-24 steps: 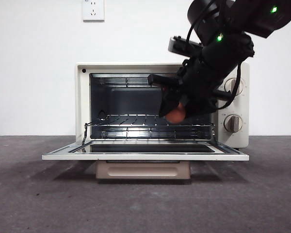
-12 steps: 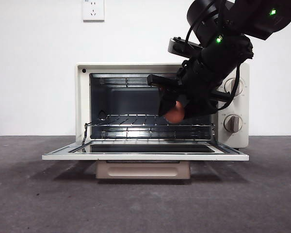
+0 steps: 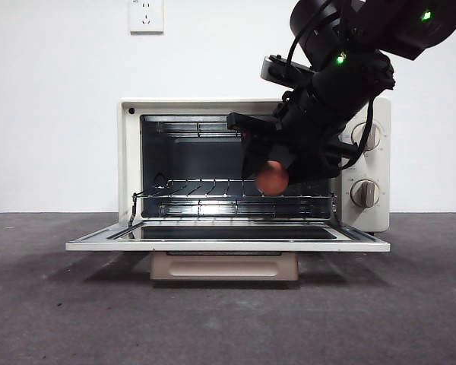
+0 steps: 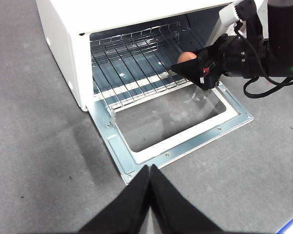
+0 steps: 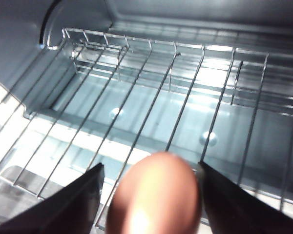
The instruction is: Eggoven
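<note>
The boxy cream toaster oven sits on the dark grey table with its glass-paned door dropped flat, and its two grey knobs stand one above the other at 3 o'clock of the cavity. Inside, the wire rack spans the lower part of the cavity. The right gripper enters from about 1 o'clock in the front view, big and black, and has the small smooth reddish-brown egg loose between its two jaws. The egg is toward the 3 o'clock side of the opening; whether it touches the wires I cannot tell. The right wrist view shows the egg flanked by a jaw on either side, with rack wires beneath. The left gripper hovers well apart, over the table before the open door, its jaws pressed together on nothing.
</note>
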Controlling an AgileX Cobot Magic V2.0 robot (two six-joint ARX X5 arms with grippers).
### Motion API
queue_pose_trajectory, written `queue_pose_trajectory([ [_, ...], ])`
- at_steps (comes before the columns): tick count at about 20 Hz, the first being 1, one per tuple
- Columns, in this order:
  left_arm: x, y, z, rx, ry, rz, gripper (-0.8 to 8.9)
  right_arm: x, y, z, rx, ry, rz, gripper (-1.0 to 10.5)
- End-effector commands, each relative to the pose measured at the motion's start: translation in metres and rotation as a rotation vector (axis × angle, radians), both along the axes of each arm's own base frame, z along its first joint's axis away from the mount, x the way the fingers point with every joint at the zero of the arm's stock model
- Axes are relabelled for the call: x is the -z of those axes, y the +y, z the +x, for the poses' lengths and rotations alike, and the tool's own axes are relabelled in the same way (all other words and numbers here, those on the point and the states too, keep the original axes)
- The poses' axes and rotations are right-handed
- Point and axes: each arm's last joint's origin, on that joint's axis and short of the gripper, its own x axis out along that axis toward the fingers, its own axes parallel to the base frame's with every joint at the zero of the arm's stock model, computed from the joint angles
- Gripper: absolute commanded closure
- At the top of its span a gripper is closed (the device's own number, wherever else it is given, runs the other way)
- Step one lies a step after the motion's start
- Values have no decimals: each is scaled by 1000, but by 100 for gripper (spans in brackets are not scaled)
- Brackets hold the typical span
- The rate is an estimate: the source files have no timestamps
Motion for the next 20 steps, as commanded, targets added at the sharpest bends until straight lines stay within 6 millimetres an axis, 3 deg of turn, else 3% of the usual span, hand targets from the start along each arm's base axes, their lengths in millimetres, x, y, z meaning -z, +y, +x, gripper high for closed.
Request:
queue_pose_trajectory([
  [1, -2, -1, 1, 0, -8, -8, 806, -10, 2, -2, 2, -17, 21, 640],
  [6, -2, -1, 1, 0, -9, -8, 807, -29, -4, -10, 6, -32, 27, 640],
  [10, 1, -4, 12, -10, -47, -35, 807, -71, -18, -36, 1, -70, 50, 640],
  [12, 15, -5, 21, -45, -42, -77, 807, -94, -28, -54, -15, -98, 62, 640],
  [15, 52, -6, 36, -91, -1, -101, 807, -122, -47, -88, -46, -119, 38, 640],
  [20, 94, -4, 60, -144, 61, -136, 807, -143, -73, -133, -76, -105, -2, 640],
])
